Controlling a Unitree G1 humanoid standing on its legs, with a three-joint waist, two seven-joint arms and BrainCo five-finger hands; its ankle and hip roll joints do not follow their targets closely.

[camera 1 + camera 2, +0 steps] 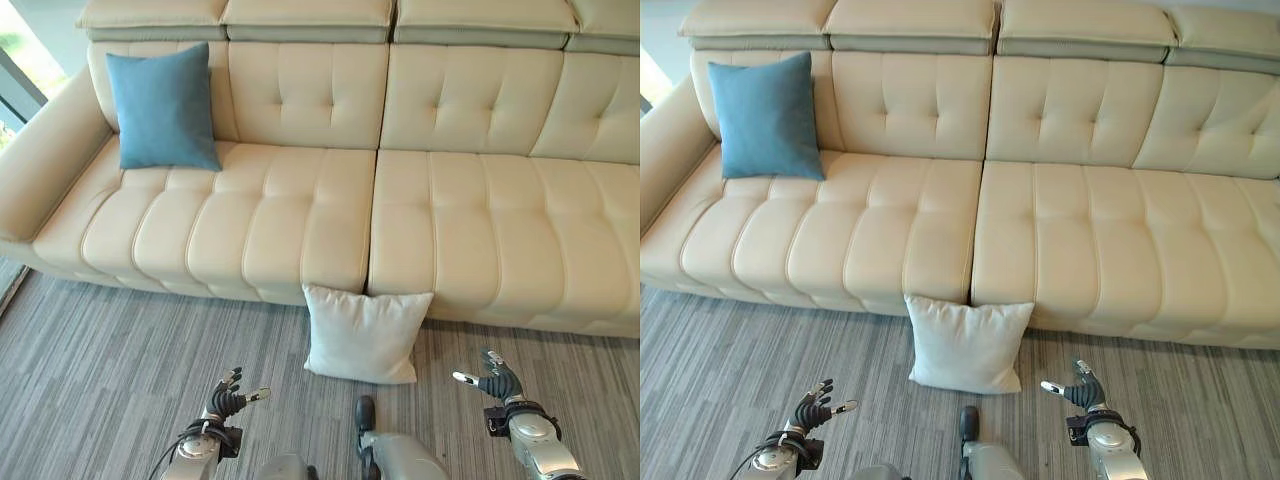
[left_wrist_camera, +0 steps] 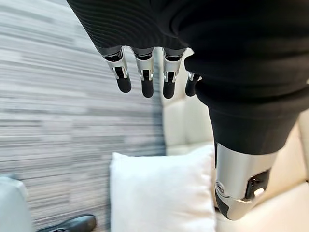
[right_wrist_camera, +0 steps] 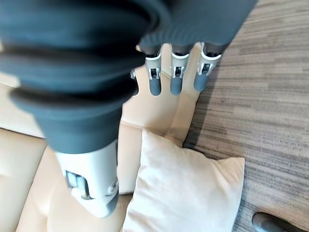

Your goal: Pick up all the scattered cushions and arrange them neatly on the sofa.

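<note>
A white cushion (image 1: 365, 335) stands on the grey carpet, leaning against the front of the cream sofa (image 1: 270, 230) near its middle seam. It also appears in the left wrist view as the white cushion (image 2: 161, 193) and in the right wrist view (image 3: 186, 193). A blue cushion (image 1: 162, 108) rests upright against the sofa's backrest at the left end. My left hand (image 1: 228, 397) hovers well above the carpet, left of the white cushion, fingers relaxed and holding nothing. My right hand (image 1: 495, 380) hovers to the cushion's right, open too. Both hands are apart from the cushion.
The sofa's seats to the right of the blue cushion (image 1: 765, 115) are bare. Grey striped carpet (image 1: 110, 370) spreads in front of the sofa. A window edge (image 1: 20, 85) shows at the far left beside the armrest.
</note>
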